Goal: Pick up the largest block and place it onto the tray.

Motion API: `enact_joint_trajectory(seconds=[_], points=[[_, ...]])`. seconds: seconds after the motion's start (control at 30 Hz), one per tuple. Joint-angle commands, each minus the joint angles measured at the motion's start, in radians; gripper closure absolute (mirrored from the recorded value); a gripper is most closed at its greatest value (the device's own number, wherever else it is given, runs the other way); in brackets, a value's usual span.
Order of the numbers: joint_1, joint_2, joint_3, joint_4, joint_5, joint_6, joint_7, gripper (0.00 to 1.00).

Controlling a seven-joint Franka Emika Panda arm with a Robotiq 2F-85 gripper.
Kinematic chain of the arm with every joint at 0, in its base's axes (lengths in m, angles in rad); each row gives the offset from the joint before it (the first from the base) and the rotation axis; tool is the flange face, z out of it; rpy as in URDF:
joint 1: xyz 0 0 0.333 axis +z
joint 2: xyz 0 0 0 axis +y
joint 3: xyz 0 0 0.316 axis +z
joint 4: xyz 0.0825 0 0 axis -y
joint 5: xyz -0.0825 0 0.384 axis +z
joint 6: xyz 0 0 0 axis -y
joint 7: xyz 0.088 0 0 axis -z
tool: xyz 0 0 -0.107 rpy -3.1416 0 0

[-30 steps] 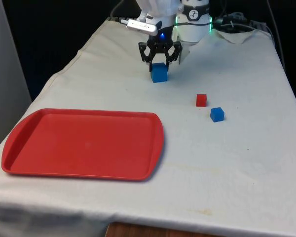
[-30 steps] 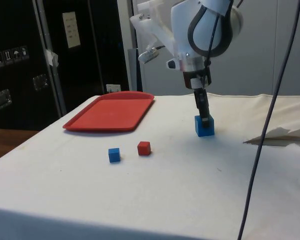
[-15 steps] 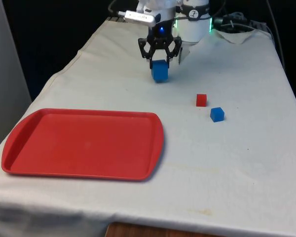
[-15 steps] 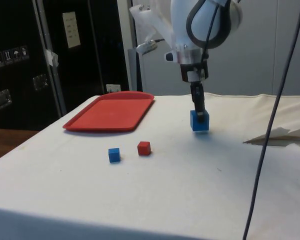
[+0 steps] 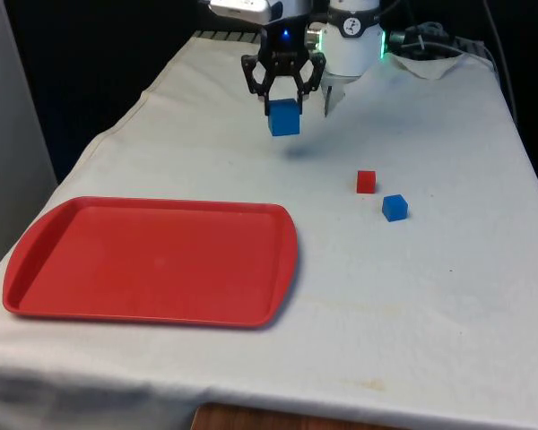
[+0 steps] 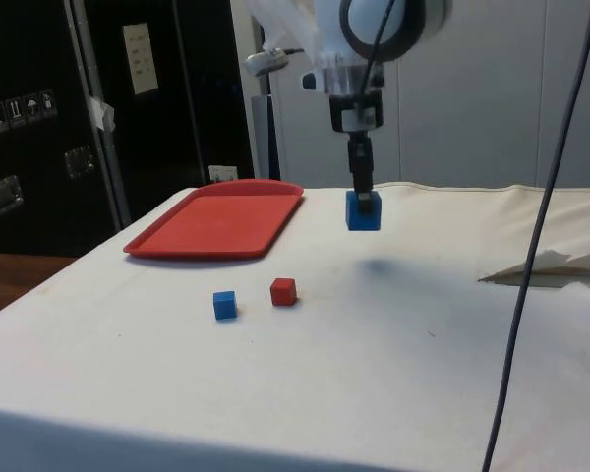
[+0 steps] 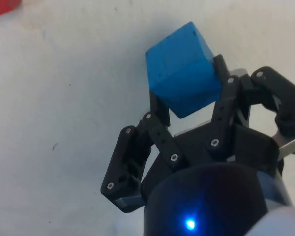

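Nearest lies the red tray (image 5: 152, 262) on the tabletop (image 5: 412, 296), then a small blue cube (image 5: 394, 207) and small red cube (image 5: 366, 181). Farthest, the pincer (image 5: 284, 100) is clamped on the large blue block (image 5: 285, 117), held clear of the cloth. It looks light, rigid and smooth-faced; flat opposite sides suit the grip. The wrist view shows the block (image 7: 183, 77) sitting skewed between the fingers (image 7: 225, 101); the side view shows its height above the cloth.
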Motion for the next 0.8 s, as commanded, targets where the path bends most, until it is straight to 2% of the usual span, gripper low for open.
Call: enact_joint_trajectory(seconds=[0.0,0.1,0.13,0.4,0.43,0.53,0.67,0.7,0.77], points=[[0.0,0.0,0.001,0.015,0.008,-0.015,-0.003,0.97],[-0.001,0.004,0.002,0.04,0.017,-0.031,-0.01,0.97],[0.0,0.004,0.0,0.033,0.004,-0.02,-0.001,0.97],[-0.002,0.038,0.005,0.127,0.061,-0.075,-0.042,0.97],[-0.001,0.042,0.001,0.124,0.047,-0.065,-0.032,0.97],[-0.003,0.06,0.005,0.169,0.088,-0.094,-0.062,0.97],[-0.005,0.084,0.005,0.211,0.116,-0.111,-0.081,0.97],[-0.002,0.083,0.001,0.2,0.099,-0.098,-0.068,0.97],[-0.007,0.103,0.006,0.243,0.135,-0.125,-0.094,0.97]])
